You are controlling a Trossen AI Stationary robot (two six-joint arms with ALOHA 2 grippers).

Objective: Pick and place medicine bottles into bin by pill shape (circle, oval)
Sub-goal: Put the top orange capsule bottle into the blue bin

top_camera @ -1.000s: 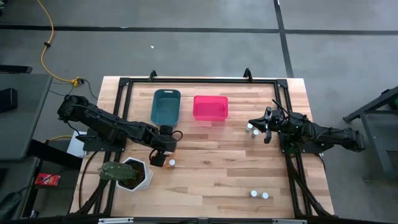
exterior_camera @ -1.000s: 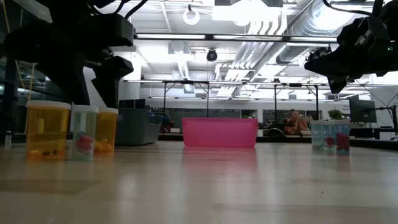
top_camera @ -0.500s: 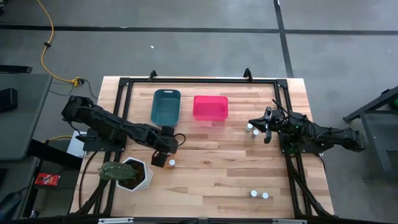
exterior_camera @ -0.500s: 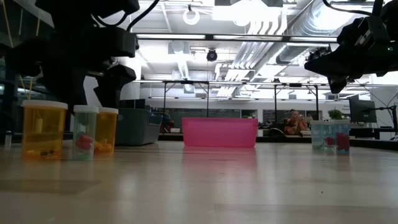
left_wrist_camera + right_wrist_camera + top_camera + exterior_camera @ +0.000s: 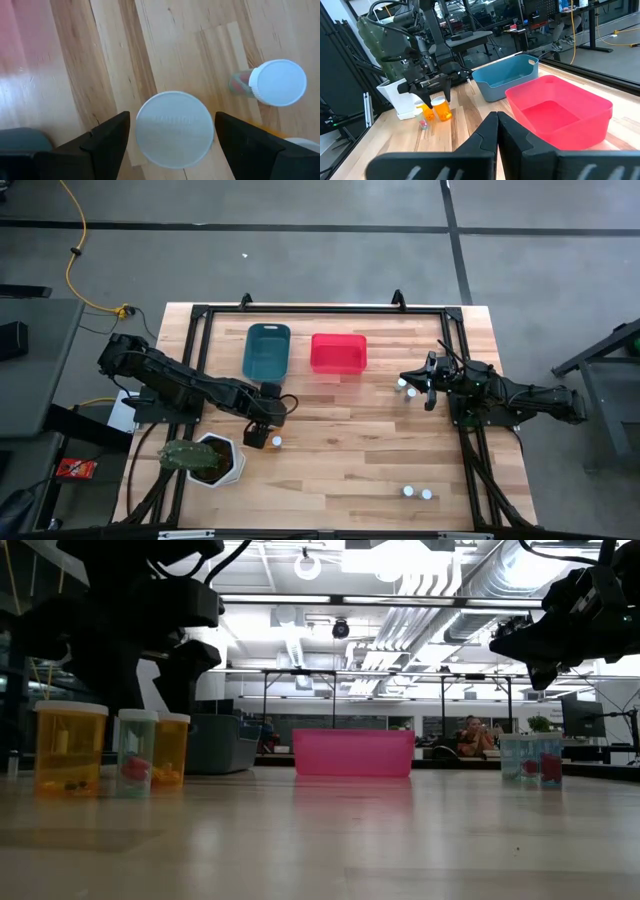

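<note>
Left end effector (image 5: 257, 436): over the near-left part of the bench (image 5: 340, 470), fingers (image 5: 107, 142) spread wide either side of a white-capped bottle (image 5: 174, 129), not closed on it. In the left wrist view only the cap of that bottle shows; its body is hidden beneath. In the high view the arm covers most of this cluster.

Right end effector (image 5: 407, 381): over the right side of the bench, fingers pressed together, holding nothing. It hangs beside small bottles (image 5: 405, 387), two of whose white caps show from above.

Medicine bottles, near-left cluster: three stand close together in the low view, two amber (image 5: 70, 748) (image 5: 171, 749) and one clear with red contents (image 5: 136, 752). Pill shapes cannot be made out.

Medicine bottles, right cluster: three clear bottles (image 5: 531, 759) close together; contents reddish, shape unclear.

Medicine bottles, near-right pair (image 5: 417, 493): two white caps side by side near the bench's near edge; bodies not visible from above.

Teal bin (image 5: 266, 351): far side of the bench, left of centre; partly hidden behind the left arm in the low view.

Red bin (image 5: 338, 352): just right of the teal bin, a narrow gap between them.

White hexagonal plant pot (image 5: 212, 459): near-left corner, just beside the left end effector.
</note>
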